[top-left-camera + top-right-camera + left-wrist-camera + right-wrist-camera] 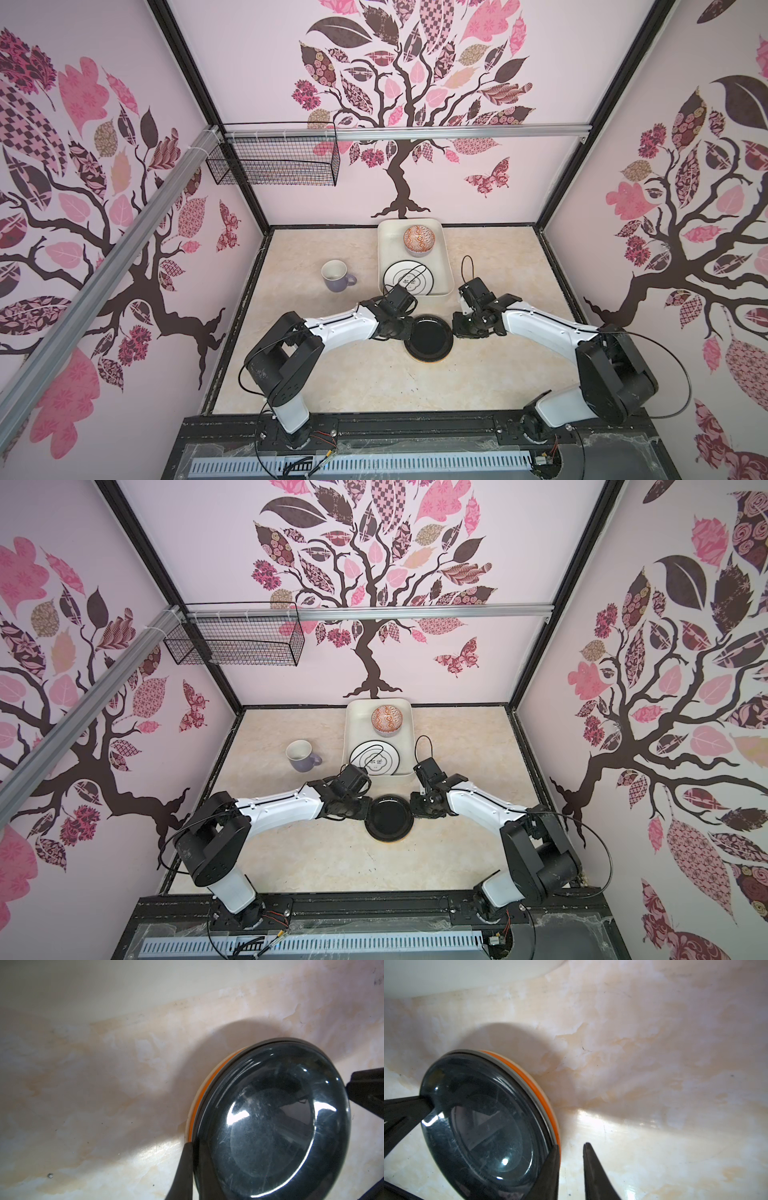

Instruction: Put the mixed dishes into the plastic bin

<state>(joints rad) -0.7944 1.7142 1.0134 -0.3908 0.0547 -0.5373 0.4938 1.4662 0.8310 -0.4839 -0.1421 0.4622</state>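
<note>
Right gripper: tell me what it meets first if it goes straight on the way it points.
Probably the rim of the black plate: the right gripper points at it, one fingertip at that rim, the other over the table.

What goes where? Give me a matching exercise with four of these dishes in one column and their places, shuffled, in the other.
Dishes:
1. lavender mug
2. orange-patterned bowl
3. white black-ringed plate
4. black plate

Places:
A. in the near end of the plastic bin
B. on top of the stack in front of the bin
C. on the table, left of the bin
D. in the bin's far end

Pairs: 1-C; 2-D; 3-A; 4-B
</note>
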